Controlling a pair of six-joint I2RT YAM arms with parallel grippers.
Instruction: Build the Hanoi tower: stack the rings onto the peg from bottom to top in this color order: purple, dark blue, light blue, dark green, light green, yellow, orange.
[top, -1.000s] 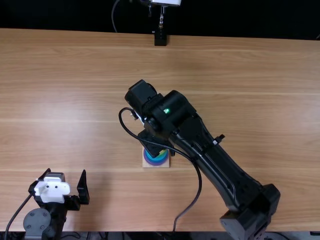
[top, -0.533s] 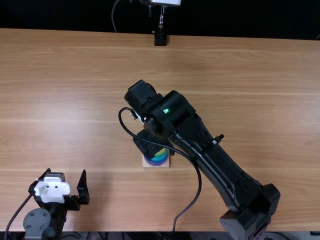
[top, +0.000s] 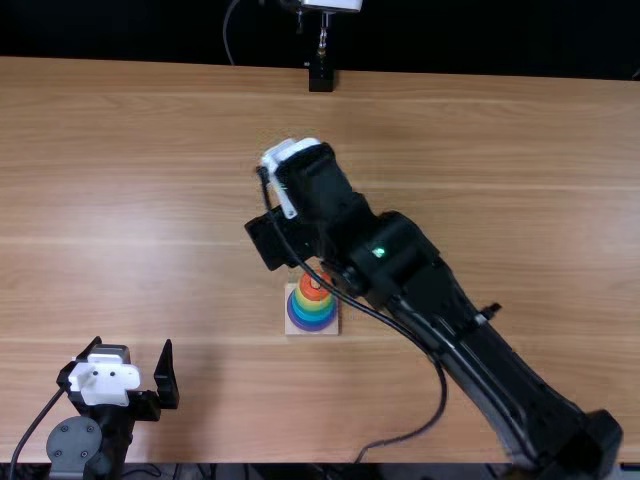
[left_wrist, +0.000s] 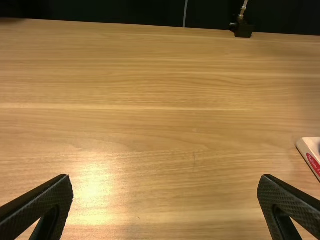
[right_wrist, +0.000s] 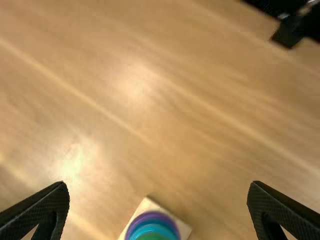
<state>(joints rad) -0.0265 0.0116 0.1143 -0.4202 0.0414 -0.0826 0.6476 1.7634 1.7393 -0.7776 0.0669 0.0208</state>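
Ring stack (top: 314, 311) on wooden base (top: 290, 329), near middle of table (top: 480, 180): orange ring (top: 308, 287) on top, yellow ring (top: 316, 304) beneath, purple ring (right_wrist: 155, 215) lowest. Right gripper (top: 282, 237) above table, just beyond stack, fingers wide apart. Left gripper (top: 132, 345) at table's near left, fingers also apart.

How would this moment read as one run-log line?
right gripper open, empty | left gripper open, empty | round orange ring topmost | round purple ring lowest | rings stacked on square pale wooden base

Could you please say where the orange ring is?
In the top view, the orange ring tops the stack on its base, just left of the right forearm.
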